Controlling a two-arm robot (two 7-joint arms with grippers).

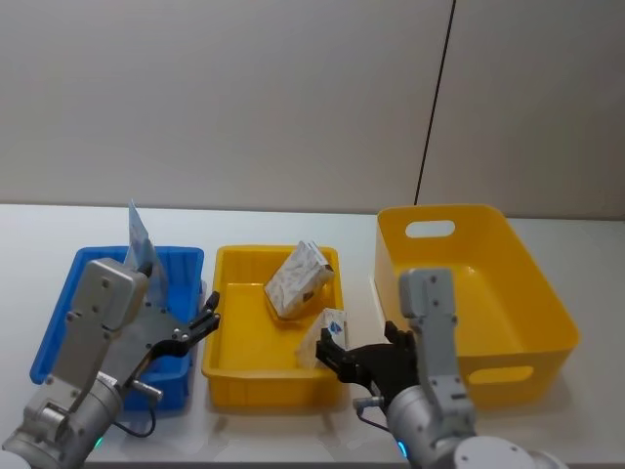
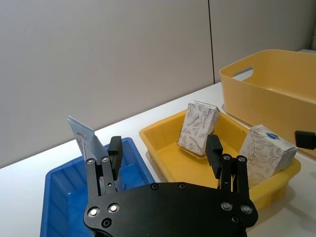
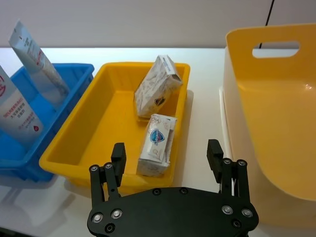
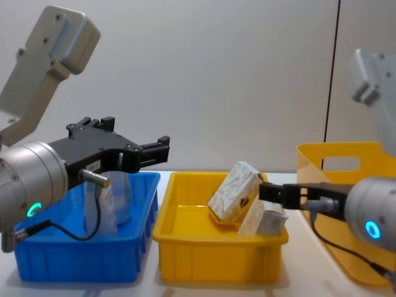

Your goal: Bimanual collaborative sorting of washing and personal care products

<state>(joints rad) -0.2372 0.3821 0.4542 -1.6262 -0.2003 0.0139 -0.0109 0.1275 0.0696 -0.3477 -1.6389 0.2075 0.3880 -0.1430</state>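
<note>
White surface (image 1: pixel 293 220), grey wall behind. The left pincer (image 1: pixel 207 318) hovers spread and empty by the blue bin (image 1: pixel 59 332), light-blue tube (image 1: pixel 140 239) standing inside. The right pincer (image 1: pixel 359 347), spread and empty too, sits at the yellow tray (image 1: pixel 229 283) holding two white patterned packs (image 1: pixel 298 278).

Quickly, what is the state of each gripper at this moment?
Left gripper: open, holding nothing, above the blue bin.
Right gripper: open, holding nothing, before the small yellow bin.
</note>
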